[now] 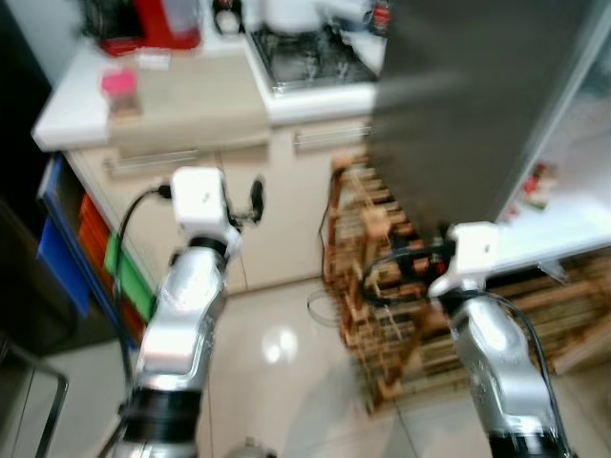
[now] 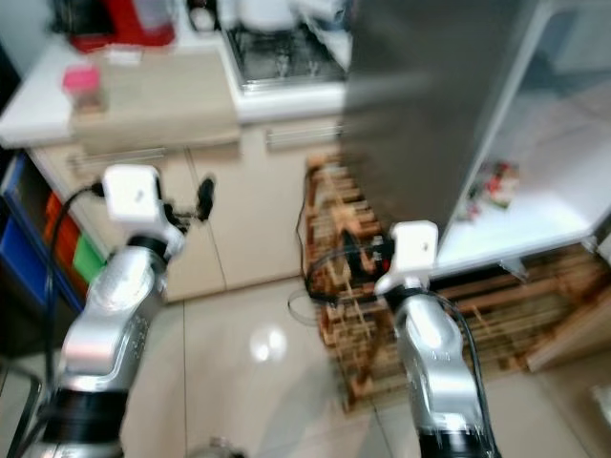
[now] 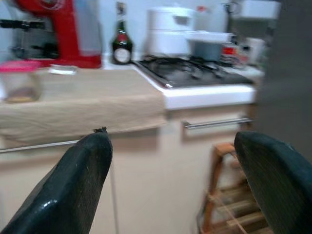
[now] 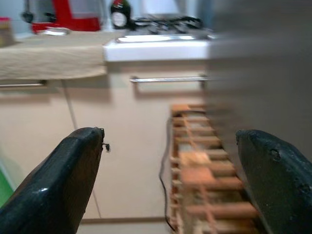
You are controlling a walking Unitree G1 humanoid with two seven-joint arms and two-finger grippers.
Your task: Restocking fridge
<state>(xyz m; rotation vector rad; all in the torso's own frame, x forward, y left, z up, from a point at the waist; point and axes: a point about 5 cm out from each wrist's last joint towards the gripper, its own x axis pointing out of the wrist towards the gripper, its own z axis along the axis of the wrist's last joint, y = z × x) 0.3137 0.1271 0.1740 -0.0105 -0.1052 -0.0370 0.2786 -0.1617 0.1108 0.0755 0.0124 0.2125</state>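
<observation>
In front of the cream cabinets, the left gripper [image 3: 170,180] is raised at about drawer height, its two black fingers [image 3: 73,185] spread wide with nothing between them. Its wrist view looks between them at a metal drawer handle [image 3: 217,123] and the counter edge above. On the counter a beige cloth [image 1: 186,110] hangs over the front edge, with a pink-lidded jar [image 1: 119,91] standing at its left end. Behind these sit a red appliance [image 3: 53,31] and a dark bottle [image 3: 121,41], and to their right a gas hob [image 1: 310,57] with a white pot [image 3: 170,29] behind it.

The right gripper [image 4: 175,185] is held forward at a similar height, further right, fingers also wide apart and empty. Its view takes in the cabinet front, a second handle [image 4: 168,78] and a wooden rack [image 1: 401,296] standing on the pale tiled floor [image 1: 277,372] beside the cabinets. A black cable [image 4: 163,180] hangs down next to the rack.

The fridge is to the right: its grey door [image 1: 468,105] stands swung open above the rack, and past it a white shelf [image 2: 520,215] carries several small red and multicoloured items, too blurred to identify. At far left, blue, orange and green flat panels stand upright side by side beside the cabinets. The head views are motion-blurred.
</observation>
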